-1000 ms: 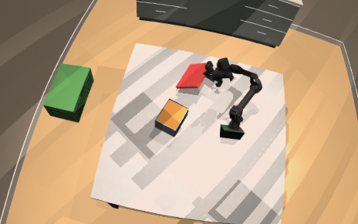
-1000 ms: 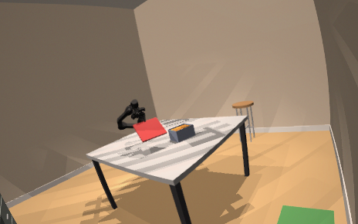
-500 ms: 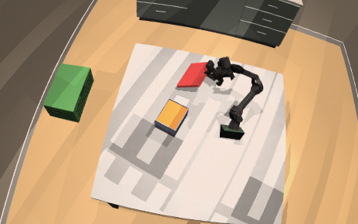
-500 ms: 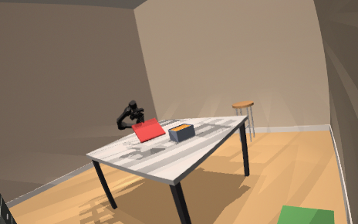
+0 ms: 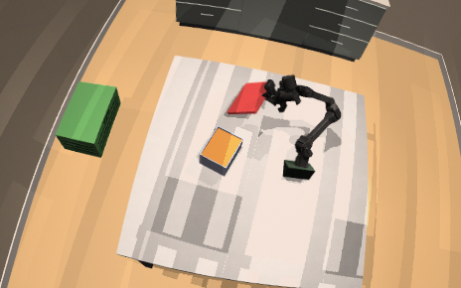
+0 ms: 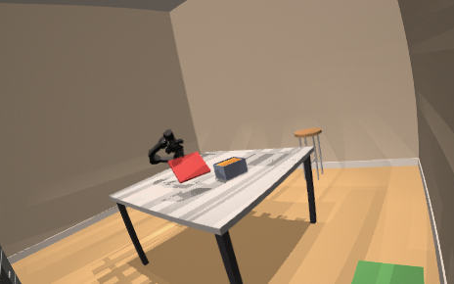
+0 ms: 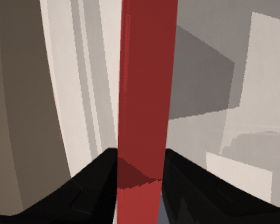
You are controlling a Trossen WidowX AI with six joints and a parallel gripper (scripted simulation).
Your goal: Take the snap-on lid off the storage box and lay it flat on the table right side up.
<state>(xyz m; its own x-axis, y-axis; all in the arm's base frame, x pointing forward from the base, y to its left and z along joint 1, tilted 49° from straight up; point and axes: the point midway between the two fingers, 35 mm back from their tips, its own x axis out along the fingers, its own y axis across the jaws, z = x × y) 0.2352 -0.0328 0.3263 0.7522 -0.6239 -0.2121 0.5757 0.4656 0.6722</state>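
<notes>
The red lid (image 5: 246,98) (image 6: 189,166) (image 7: 145,76) is off the storage box and held in the air, tilted, above the far part of the table. My gripper (image 5: 269,93) (image 6: 173,153) (image 7: 138,157) is shut on its edge; in the wrist view the lid runs up the middle as a red strip between the black fingers. The storage box (image 5: 222,150) (image 6: 230,167) stands open on the table with grey-blue walls and an orange inside, in front and to the left of the lid.
The table (image 5: 283,223) (image 6: 205,206) has a plain white top with grey shadows on it. The arm's base (image 5: 298,170) stands right of the box. A green crate (image 5: 89,119) (image 6: 388,272) lies on the floor, a dark cabinet (image 5: 283,20) stands behind the table, a stool (image 6: 309,133) beyond it.
</notes>
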